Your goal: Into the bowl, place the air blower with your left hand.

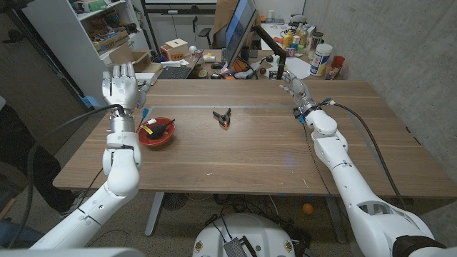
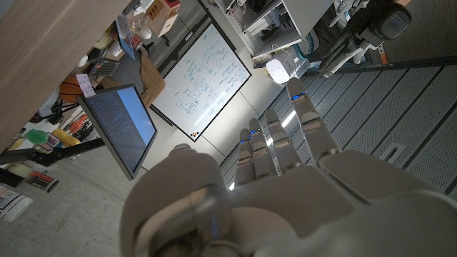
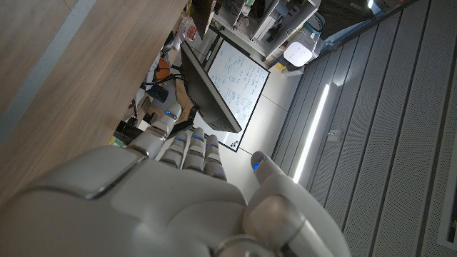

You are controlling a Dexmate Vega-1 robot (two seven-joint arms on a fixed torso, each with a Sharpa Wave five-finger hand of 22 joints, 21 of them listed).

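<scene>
A red bowl (image 1: 145,138) stands on the left part of the wooden table (image 1: 257,153). Inside it lies a dark object with a yellow-orange part, apparently the air blower (image 1: 160,129). My left hand (image 1: 119,87) is raised above and behind the bowl with its fingers straight up and apart, holding nothing. The left wrist view shows the same hand (image 2: 285,164) empty. My right hand (image 1: 293,84) hovers over the table's far right side, fingers stretched out and empty, as the right wrist view (image 3: 193,178) also shows.
A small black clamp (image 1: 223,117) with orange tips lies mid-table, right of the bowl. Behind the far edge stand a monitor (image 1: 239,32), a keyboard (image 1: 176,71), boxes and bottles (image 1: 321,60). A cable (image 1: 371,139) trails along my right arm.
</scene>
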